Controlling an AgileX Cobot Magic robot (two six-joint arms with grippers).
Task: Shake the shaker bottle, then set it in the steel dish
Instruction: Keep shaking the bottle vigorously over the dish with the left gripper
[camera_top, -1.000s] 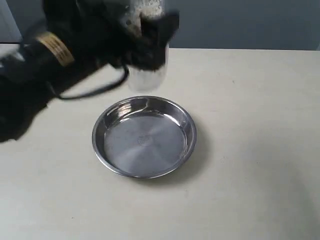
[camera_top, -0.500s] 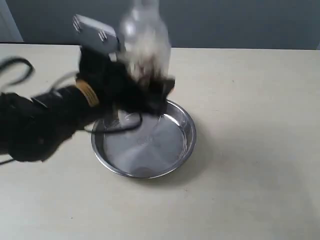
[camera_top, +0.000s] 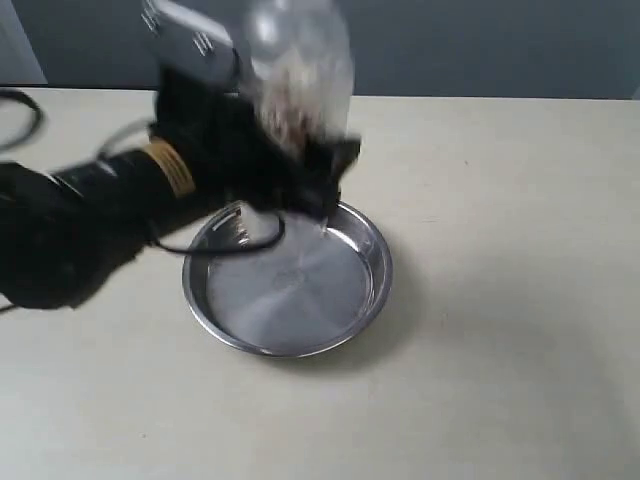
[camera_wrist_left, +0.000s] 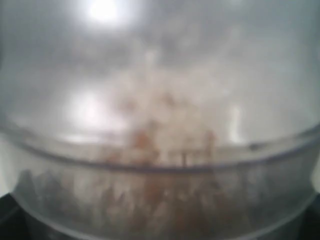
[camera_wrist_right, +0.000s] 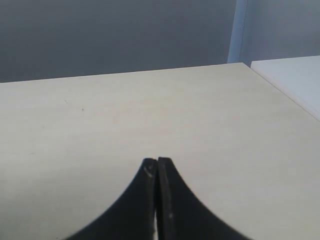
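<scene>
The clear shaker bottle (camera_top: 298, 75) hangs blurred in the air above the far rim of the steel dish (camera_top: 230, 325), with brown pellets flying inside it. My left gripper (camera_top: 300, 170) is shut on its lower body, the black arm reaching in from the left. Up close, the left wrist view is filled by the shaker bottle (camera_wrist_left: 160, 150) and its pellets; the fingertips show dark in the bottom corners there. The right gripper (camera_wrist_right: 157, 162) is shut with nothing in it, over bare table, and does not show in the exterior view.
The dish sits mid-table on a pale beige tabletop (camera_top: 500, 300). A black cable (camera_top: 250, 240) loops from the left arm over the dish's left rim. The table's right edge and a white surface (camera_wrist_right: 295, 80) appear in the right wrist view.
The bottle and left gripper dropped from high behind the dish down and forward, then rose slightly and shifted right. Pellets keep scattering inside. The dish has not moved.
</scene>
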